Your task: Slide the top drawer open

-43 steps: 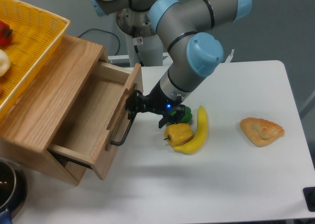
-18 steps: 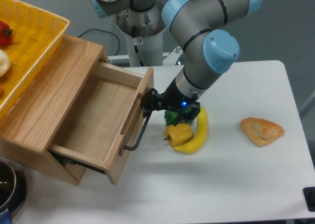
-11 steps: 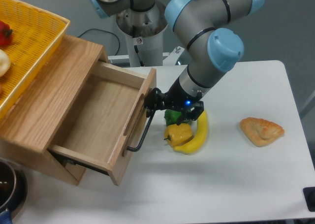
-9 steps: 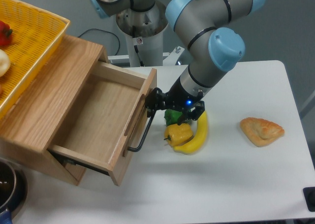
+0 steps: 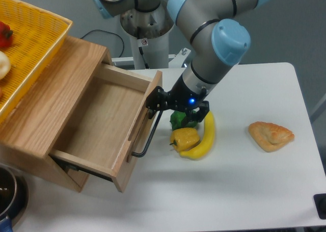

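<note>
The top drawer (image 5: 104, 122) stands pulled far out of the wooden cabinet (image 5: 48, 97), and its bare wood floor shows. Its long black bar handle (image 5: 147, 137) runs down the front panel. My gripper (image 5: 153, 103) is at the upper end of that handle, against the top corner of the drawer front. Its black fingers (image 5: 151, 95) look spread on either side of the bar rather than clamped on it. The arm's blue-capped wrist (image 5: 230, 35) hangs above and to the right.
A yellow pepper (image 5: 184, 138), a green pepper (image 5: 179, 121) and a banana (image 5: 204, 137) lie just right of the drawer front, under the gripper. A pastry (image 5: 271, 135) lies further right. A yellow basket (image 5: 35, 35) tops the cabinet. A dark pot (image 5: 9, 194) sits at the bottom left.
The drawer slid out to the right with the gripper on its handle, then stopped. In the last half second the wrist and gripper rose slightly while the drawer stayed put.
</note>
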Robot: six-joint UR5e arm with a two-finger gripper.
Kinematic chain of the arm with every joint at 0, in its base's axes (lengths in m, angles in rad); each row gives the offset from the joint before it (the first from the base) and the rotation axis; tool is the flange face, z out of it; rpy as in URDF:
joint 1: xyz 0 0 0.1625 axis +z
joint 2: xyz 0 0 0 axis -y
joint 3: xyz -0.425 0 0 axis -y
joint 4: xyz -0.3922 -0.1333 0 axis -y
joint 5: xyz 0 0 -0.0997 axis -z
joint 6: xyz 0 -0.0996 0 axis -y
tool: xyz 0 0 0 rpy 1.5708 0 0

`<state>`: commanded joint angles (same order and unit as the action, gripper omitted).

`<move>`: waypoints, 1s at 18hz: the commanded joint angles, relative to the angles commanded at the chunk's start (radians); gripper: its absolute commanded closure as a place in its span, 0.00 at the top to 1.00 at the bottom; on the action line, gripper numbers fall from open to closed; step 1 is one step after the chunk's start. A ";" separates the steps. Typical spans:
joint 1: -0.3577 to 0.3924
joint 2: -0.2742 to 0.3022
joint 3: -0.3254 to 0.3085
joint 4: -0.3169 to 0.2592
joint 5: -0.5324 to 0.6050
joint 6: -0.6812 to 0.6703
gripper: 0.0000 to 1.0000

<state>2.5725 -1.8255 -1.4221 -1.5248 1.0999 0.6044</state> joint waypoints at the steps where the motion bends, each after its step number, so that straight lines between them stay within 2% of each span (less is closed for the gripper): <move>1: 0.003 0.002 0.005 0.002 -0.002 0.002 1.00; 5: 0.023 -0.001 0.029 0.015 -0.003 0.005 1.00; 10: 0.057 -0.017 0.032 0.133 0.000 0.006 1.00; 15: 0.104 -0.051 0.019 0.290 0.005 0.034 1.00; 18: 0.141 -0.060 0.012 0.308 0.006 0.159 1.00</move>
<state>2.7135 -1.8852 -1.4097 -1.2164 1.1060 0.7635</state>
